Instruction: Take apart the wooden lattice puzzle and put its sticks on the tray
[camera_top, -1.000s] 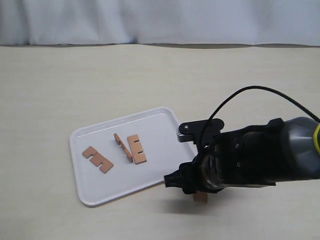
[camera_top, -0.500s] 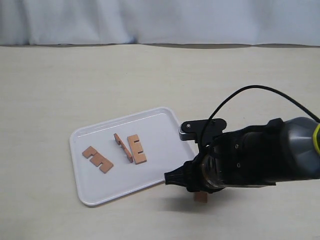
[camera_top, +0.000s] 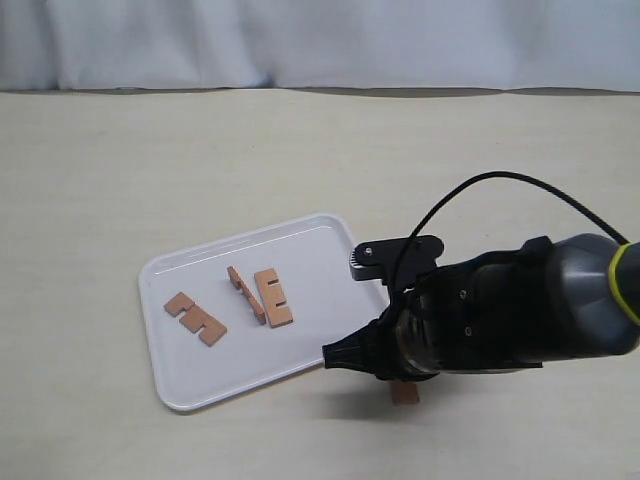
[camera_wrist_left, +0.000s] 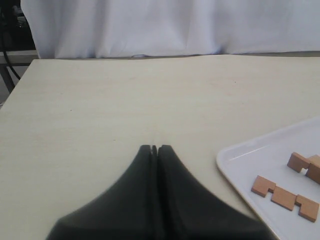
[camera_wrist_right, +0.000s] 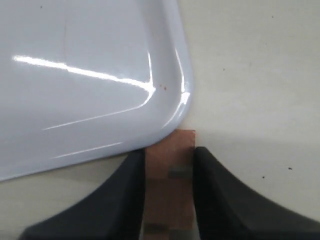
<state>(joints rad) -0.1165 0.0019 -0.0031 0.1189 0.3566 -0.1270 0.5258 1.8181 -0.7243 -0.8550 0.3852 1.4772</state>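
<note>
Right gripper (camera_wrist_right: 169, 153); stick (camera_wrist_right: 169, 182) seemingly within

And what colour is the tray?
The tray is glossy white, clearest in the right wrist view.

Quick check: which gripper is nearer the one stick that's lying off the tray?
Right. The right gripper straddles the stick on the table, beside the tray corner. The left gripper is shut above bare table off the tray's opposite side, well away from it.
</note>
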